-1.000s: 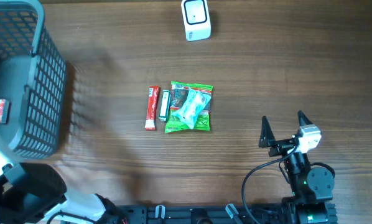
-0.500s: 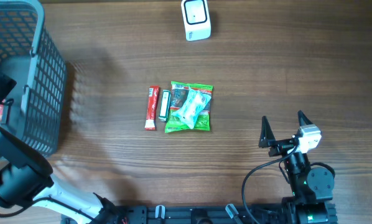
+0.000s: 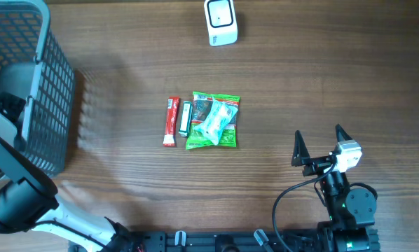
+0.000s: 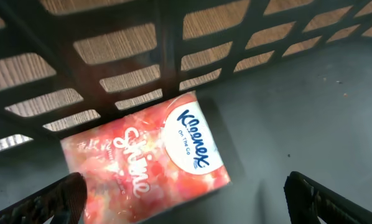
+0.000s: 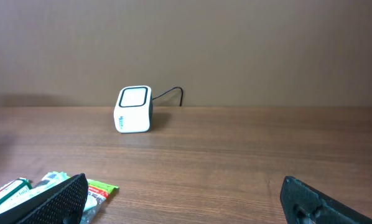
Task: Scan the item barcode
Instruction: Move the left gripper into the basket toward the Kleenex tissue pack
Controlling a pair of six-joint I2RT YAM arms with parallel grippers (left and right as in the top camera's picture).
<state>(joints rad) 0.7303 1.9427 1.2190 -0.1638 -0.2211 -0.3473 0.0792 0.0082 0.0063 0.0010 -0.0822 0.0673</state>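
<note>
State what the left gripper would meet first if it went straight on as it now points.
Probably the Kleenex pack lying on the basket floor, ahead of the open left gripper; depth is unclear.

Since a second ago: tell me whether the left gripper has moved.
Yes. The left gripper has come down from high above the basket to inside it, and hangs open above the Kleenex pack.

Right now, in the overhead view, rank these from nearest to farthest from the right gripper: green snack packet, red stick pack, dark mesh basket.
From the right gripper:
1. Green snack packet, table centre.
2. Red stick pack, left of it.
3. Dark mesh basket, far left.
</note>
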